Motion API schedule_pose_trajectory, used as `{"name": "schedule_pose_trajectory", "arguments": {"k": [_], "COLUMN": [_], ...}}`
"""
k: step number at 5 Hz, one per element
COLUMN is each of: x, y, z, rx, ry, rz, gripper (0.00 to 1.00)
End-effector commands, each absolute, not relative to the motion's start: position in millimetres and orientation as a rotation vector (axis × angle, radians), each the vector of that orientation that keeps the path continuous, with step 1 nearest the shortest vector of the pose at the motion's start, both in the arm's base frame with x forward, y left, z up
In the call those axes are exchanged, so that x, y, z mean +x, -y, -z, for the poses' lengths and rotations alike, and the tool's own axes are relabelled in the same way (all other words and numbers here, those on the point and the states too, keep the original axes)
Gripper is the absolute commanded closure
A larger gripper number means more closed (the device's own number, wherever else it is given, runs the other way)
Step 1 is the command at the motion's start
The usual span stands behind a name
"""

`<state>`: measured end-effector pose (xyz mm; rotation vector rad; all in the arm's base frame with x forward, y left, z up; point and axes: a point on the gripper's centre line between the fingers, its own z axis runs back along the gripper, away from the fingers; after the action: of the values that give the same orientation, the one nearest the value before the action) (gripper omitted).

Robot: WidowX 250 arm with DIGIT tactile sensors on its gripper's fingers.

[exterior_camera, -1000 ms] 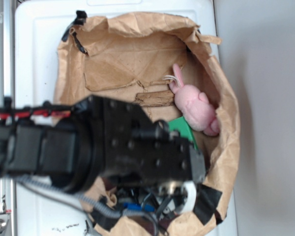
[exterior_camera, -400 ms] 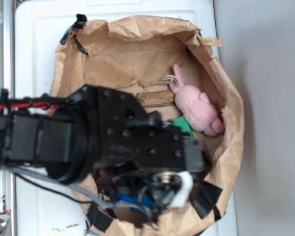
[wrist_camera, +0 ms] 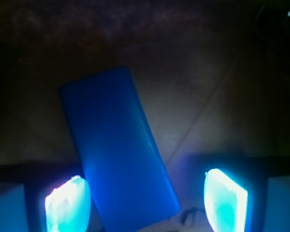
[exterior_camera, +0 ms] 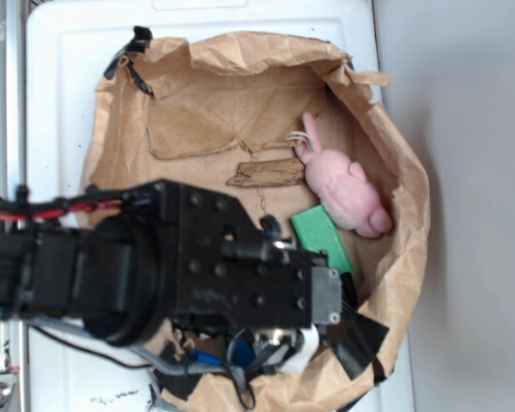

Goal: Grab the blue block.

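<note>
Exterior view, left side: black WidowX arm (exterior_camera: 112, 270) with red and grey cables reaching in over white tabletop (exterior_camera: 60, 103), wrist block covering lower middle of crumpled brown paper bag (exterior_camera: 206, 103) laid open like a shallow nest. Black tape patches on bag rim at upper left and lower right. Gripper (exterior_camera: 279, 354) pointed down into bag's near edge, mostly hidden under wrist housing; white part and wires showing below it. Small sliver of bright blue gripper hardware peeking out under arm, low in bag. Middle: torn brown cardboard scrap (exterior_camera: 266, 173) on bag floor. Right of that: flat green rectangular block (exterior_camera: 322, 239), tilted, partly under arm, touching or just beside pink plush bunny (exterior_camera: 343, 184) lying against right bag wall. Grey surface beyond bag at far right.

Wrist view, dim, lit blue: left finger pad (wrist_camera: 67, 203) glowing at lower left, blue block (wrist_camera: 118, 150) lying flat on paper, long axis running from upper left to lower right, near end reaching down between fingers and closer to left one. Right finger pad (wrist_camera: 225, 199) well apart from block. Fingers spread wide, not gripping anything; gap visible on right side of block, contact on left side unclear.
</note>
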<state>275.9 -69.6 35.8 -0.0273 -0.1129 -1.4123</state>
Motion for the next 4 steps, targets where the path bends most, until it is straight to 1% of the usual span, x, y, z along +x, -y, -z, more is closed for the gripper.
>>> {"name": "schedule_pose_trajectory", "arguments": {"k": [1,2,3,4], "x": [273.5,275.2,275.0,275.1], "y": [72.7,73.3,71.4,71.2], "z": [-46.3,-46.0,-50.8,-48.6], "rx": [-0.061,-0.087,-0.135,-0.139], "ry": [0.129,0.118,0.121,0.127], "rz": [1.427,1.427,1.415,1.419], "gripper": [1.0,1.0,0.0,0.0]}}
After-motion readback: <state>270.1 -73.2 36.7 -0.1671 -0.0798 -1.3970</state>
